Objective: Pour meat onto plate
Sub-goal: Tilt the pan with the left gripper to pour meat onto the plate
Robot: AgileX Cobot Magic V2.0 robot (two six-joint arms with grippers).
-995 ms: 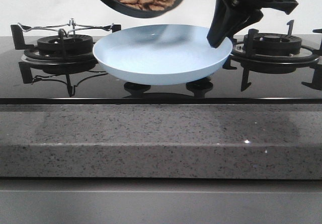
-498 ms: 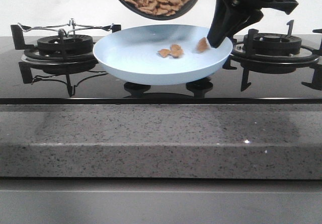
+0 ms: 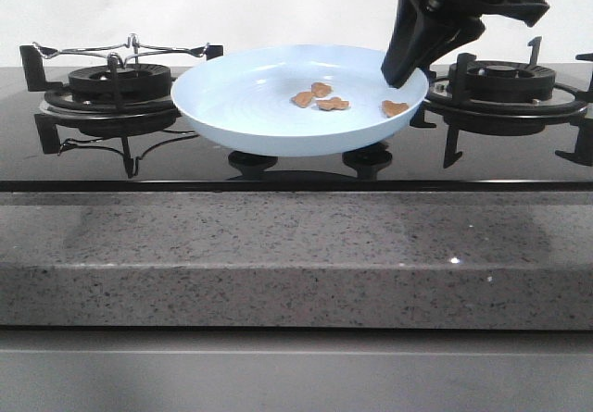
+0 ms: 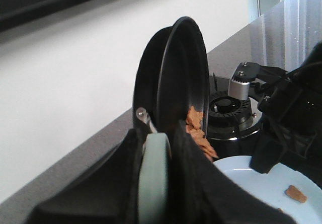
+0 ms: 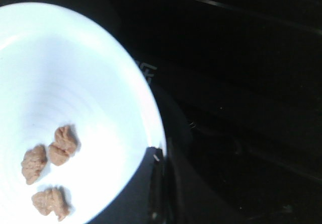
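The pale blue plate (image 3: 232, 106) sits mid-stove, and several orange-brown meat bits (image 3: 332, 104) lie on it. My right gripper (image 3: 400, 74) is shut on the plate's right rim, one finger (image 5: 151, 189) lying over the inside edge near three meat bits (image 5: 63, 144). The left gripper (image 4: 161, 133) is shut on the pale green handle (image 4: 153, 178) of the black pan (image 4: 173, 73). That pan is tipped nearly on edge above the plate (image 4: 251, 189). More meat (image 4: 196, 126) clings at the pan's lower lip. The pan is out of the front view.
Black burner grates stand left (image 3: 119, 83) and right (image 3: 500, 79) of the plate on the glossy black stove top. Two knobs (image 3: 368, 160) sit beneath the plate. A speckled grey counter edge (image 3: 296, 255) runs along the front, a white wall behind.
The pan has risen out of the top of the front view while tipping further. Meat bits have dropped onto the plate and settled; one slid to the right rim.
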